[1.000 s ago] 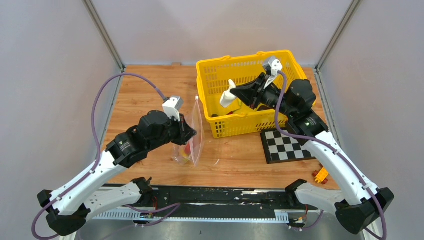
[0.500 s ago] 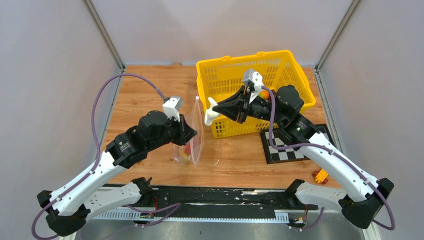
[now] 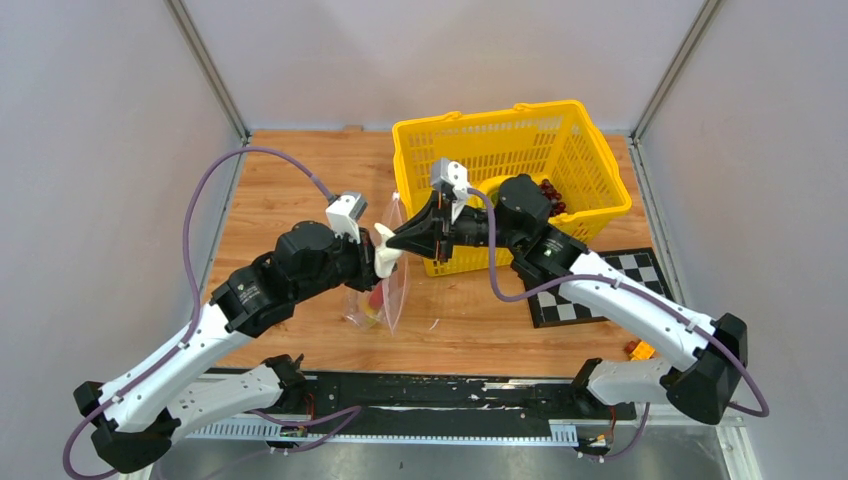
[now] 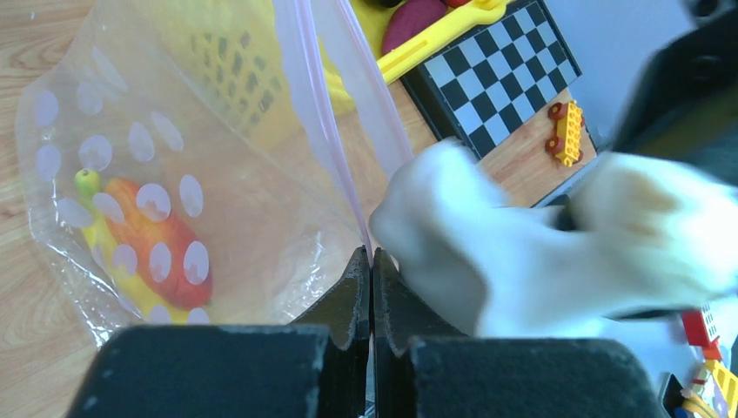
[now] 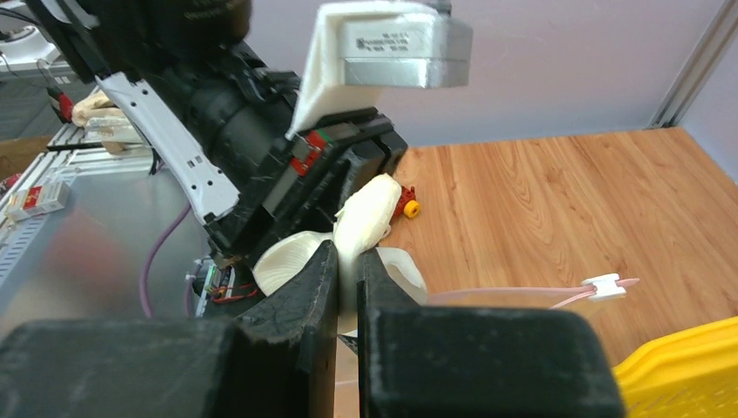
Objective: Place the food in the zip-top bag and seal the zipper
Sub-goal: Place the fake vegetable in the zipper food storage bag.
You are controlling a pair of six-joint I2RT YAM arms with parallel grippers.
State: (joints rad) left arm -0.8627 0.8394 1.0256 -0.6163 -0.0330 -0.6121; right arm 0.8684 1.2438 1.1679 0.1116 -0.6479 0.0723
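- left gripper (image 4: 372,272): jaws pressed together on the zipper strip (image 4: 315,122), holding one lip of the zip-top bag (image 4: 174,104) up. The bag hangs upright just beside the yellow mesh basket (image 3: 500,128).
- right gripper (image 5: 346,261): pinching a cream-white toy food piece (image 5: 370,213), kind unclear. It is held at the bag's mouth, close against the left fingers; whether they touch cannot be told.
- bag contents: orange-red piece (image 4: 152,235) and yellow piece (image 4: 130,292), lying at the bottom.
- basket contents: dark grapes (image 3: 548,192), not yet bagged.
- zipper: unsealed, with the white tab (image 5: 605,285) at the far end.
- handling note, as judged: only one lip is held, so the gap is narrow. Enter tip-first between the lips and release below the strip, or the piece may fold the free lip shut or fall outside.
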